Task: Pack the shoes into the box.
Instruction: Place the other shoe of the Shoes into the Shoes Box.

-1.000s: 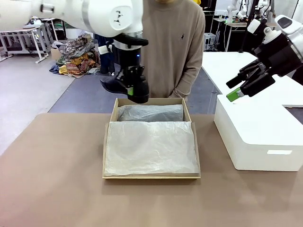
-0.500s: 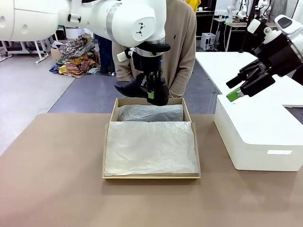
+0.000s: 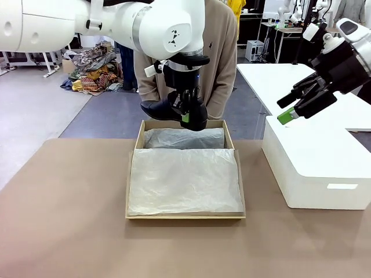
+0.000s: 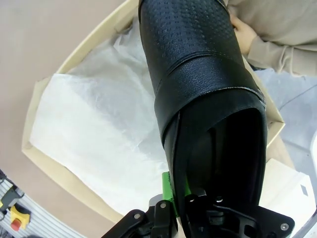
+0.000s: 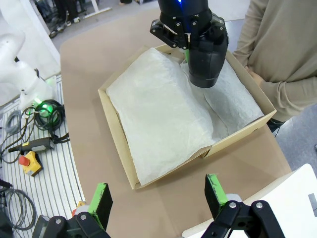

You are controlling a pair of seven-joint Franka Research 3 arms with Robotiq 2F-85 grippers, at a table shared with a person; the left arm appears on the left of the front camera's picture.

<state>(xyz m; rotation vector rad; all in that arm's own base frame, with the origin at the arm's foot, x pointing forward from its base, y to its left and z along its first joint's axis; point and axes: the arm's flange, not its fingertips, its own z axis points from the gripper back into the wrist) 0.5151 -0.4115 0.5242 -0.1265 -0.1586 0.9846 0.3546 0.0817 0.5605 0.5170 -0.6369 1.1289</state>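
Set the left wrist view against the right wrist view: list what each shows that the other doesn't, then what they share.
Left wrist: the shoe close up, its perforated upper and hollow inside. Right wrist: the right gripper, open, and the box nearly whole. Both: the left gripper holding the shoe over the tissue paper, a person's sleeve beyond.

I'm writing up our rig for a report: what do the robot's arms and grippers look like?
Both arms are glossy white and rounded; the left arm bears a small black joint mark. The left gripper and right gripper are black, two-fingered, with green pads.
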